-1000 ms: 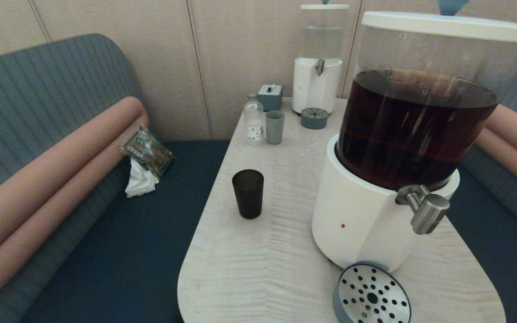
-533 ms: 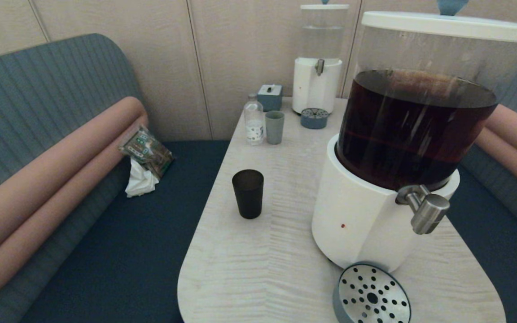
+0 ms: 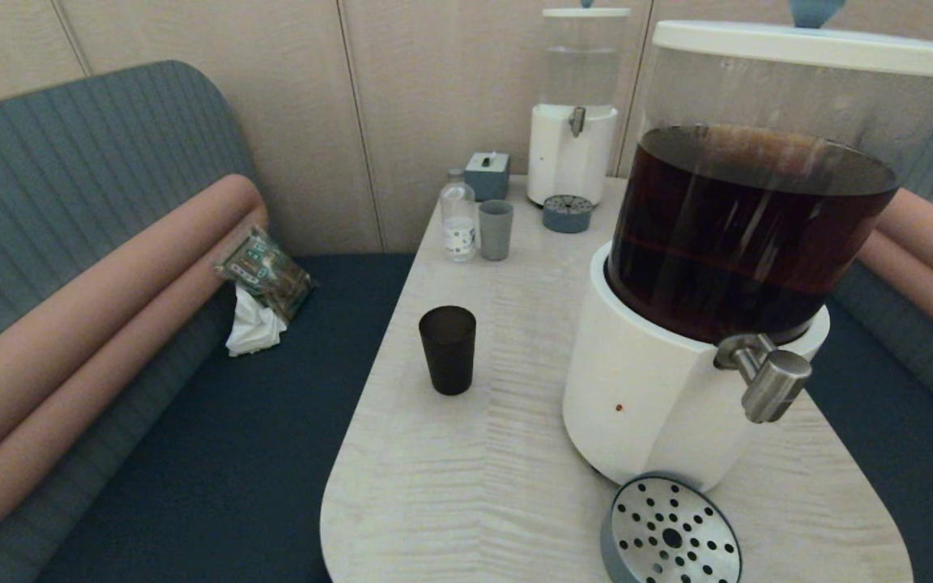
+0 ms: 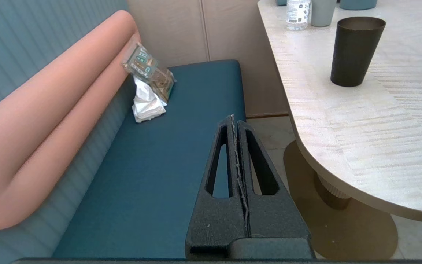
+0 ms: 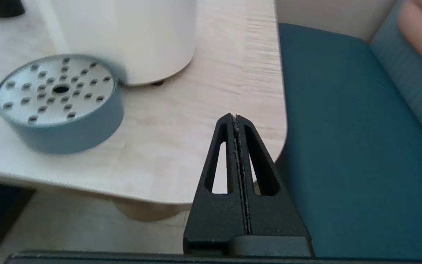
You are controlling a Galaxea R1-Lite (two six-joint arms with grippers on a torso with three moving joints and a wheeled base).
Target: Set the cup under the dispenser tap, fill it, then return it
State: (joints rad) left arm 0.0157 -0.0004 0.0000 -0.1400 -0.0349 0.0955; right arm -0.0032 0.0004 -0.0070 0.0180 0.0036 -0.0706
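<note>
The matte black cup [image 3: 448, 350] stands upright on the pale table [image 3: 450, 486], left of the large dispenser [image 3: 726, 267] filled with dark brown drink. That dispenser's brushed-steel tap [image 3: 768, 379] juts out over a round perforated drip tray [image 3: 671, 533]. Neither arm shows in the head view. My left gripper [image 4: 234, 121] is shut and empty, low beside the table over the blue bench, with the cup [image 4: 355, 50] ahead on the tabletop. My right gripper [image 5: 234, 118] is shut and empty at the table's near right corner, close to the drip tray [image 5: 59, 101].
A grey-blue cup [image 3: 496, 230], a small clear bottle [image 3: 458, 217], a small box [image 3: 487, 175] and a second, smaller dispenser [image 3: 573, 121] with its own drip tray [image 3: 568, 213] stand at the table's far end. A packet and tissue [image 3: 262, 283] lie on the left bench.
</note>
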